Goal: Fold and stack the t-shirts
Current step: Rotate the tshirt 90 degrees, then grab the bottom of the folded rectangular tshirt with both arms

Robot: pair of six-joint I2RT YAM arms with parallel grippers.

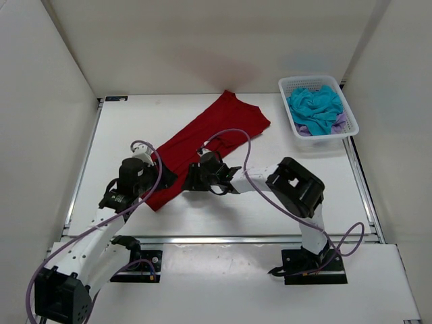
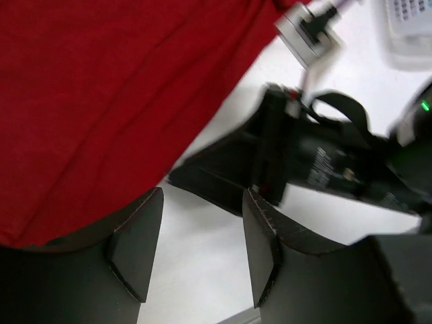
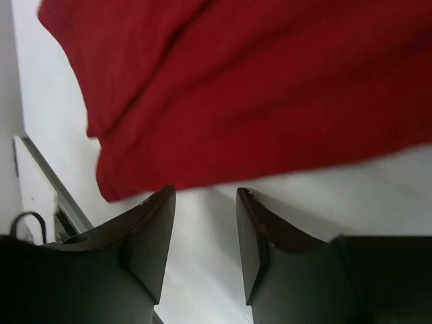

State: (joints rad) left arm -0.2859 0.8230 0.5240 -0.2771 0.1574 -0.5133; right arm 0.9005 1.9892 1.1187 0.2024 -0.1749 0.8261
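The red t-shirt (image 1: 209,131) lies folded in a long diagonal strip on the table, from the far middle to the near left. It fills the top of the left wrist view (image 2: 101,101) and of the right wrist view (image 3: 256,88). My left gripper (image 1: 164,179) (image 2: 202,223) is open and empty at the shirt's near end. My right gripper (image 1: 190,178) (image 3: 206,202) is open and empty over bare table just beside the shirt's near edge, facing the left one. The teal-blue t-shirt (image 1: 316,108) and the lavender t-shirt (image 1: 341,124) lie crumpled in the basket.
The white lattice basket (image 1: 317,79) stands at the far right corner of the table. The right arm's black wrist (image 2: 317,162) shows close ahead in the left wrist view. White walls enclose the table on three sides.
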